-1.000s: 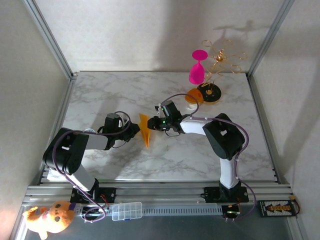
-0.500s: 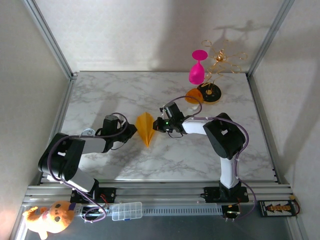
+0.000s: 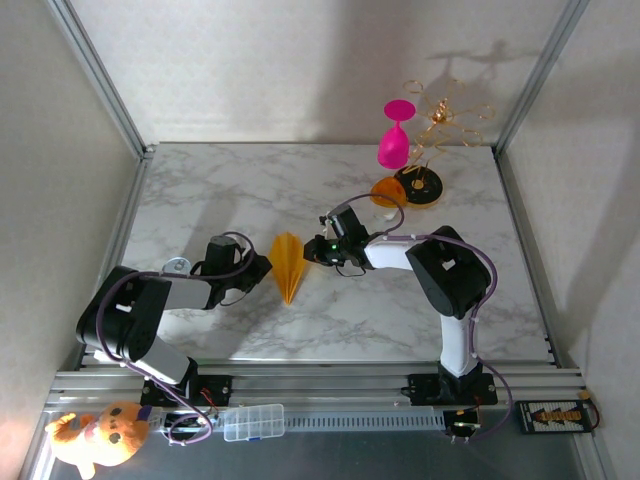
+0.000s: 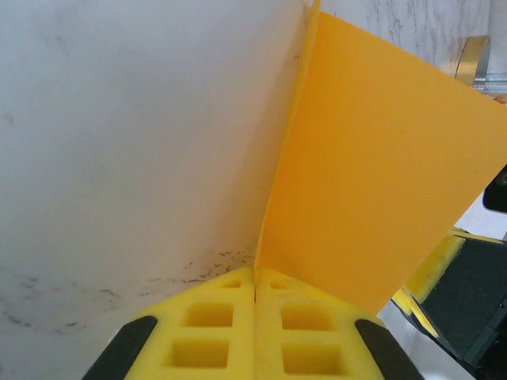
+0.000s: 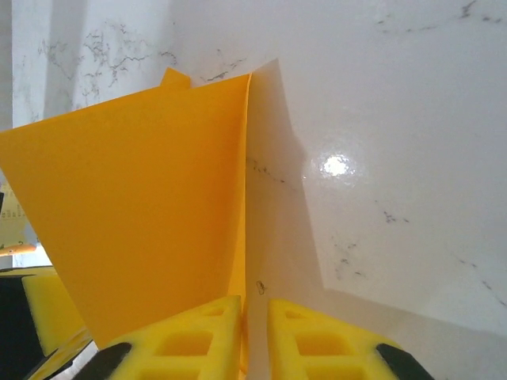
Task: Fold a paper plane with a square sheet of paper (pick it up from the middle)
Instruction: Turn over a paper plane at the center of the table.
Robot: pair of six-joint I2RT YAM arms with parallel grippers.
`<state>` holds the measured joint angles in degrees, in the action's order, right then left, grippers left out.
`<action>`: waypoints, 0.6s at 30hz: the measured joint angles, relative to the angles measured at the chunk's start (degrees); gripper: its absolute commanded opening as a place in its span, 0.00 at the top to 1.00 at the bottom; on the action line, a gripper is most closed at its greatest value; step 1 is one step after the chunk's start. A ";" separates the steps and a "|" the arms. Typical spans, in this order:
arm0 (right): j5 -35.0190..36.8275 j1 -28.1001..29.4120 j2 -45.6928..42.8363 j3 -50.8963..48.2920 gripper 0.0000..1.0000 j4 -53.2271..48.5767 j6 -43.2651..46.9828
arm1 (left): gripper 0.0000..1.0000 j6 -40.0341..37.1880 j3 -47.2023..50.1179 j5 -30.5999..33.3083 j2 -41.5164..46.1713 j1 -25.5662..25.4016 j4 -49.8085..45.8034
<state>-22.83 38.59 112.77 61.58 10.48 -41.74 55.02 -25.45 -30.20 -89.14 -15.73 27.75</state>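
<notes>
Yellow-orange paper plane: a creased, pointed shape with its tip toward the near edge, at the middle of the white marble bench between the two arms.

Left end effector: yellow foam pads pressed together on the paper's fold. One flap rises to the right of the seam.

Right end effector: pads partly open on the paper's opposite side, with a thin paper edge running into the slit between them.

Pink goblet and orange-and-black disc: far right corner, well apart from the paper.
</notes>
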 measured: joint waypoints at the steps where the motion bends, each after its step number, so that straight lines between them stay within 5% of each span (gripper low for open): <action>1: -0.11 0.00 0.00 0.00 0.86 0.00 -0.02 | 0.99 -0.31 -0.35 0.00 -0.09 0.00 -0.35; 12: -2.58 0.02 1.03 0.02 0.81 -0.02 0.17 | 0.99 -1.46 -1.14 -0.02 -1.16 0.00 -1.07; 18: -2.97 0.00 1.92 0.17 0.93 -0.04 0.31 | 1.00 -1.66 -1.46 -0.02 -1.44 0.00 -1.51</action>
<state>-25.80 38.59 114.69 61.76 10.44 -41.43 53.36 -26.92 -30.22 -90.59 -15.73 26.24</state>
